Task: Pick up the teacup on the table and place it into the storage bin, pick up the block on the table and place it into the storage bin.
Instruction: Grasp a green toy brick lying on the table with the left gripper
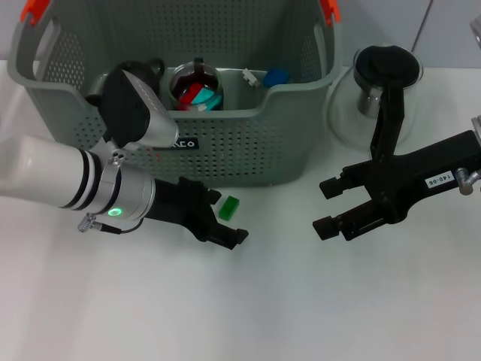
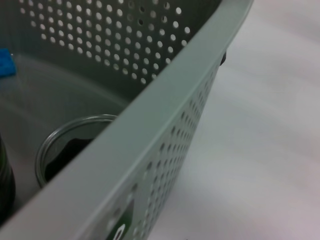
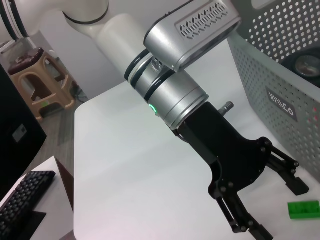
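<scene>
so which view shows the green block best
The head view: the green block lies whole on the table between the left gripper's open fingers, before the storage bin. The right wrist view shows it too, near the frame's edge. The left wrist view misses it.

Even, bright overhead light on my white surface [image 1: 316, 301], with only faint soft shadows beneath my left hand [image 1: 229, 222] and right hand [image 1: 327, 204]. Left wrist view: the storage bin [image 2: 165, 125] rim lies close and blurred. Head view sharp
</scene>
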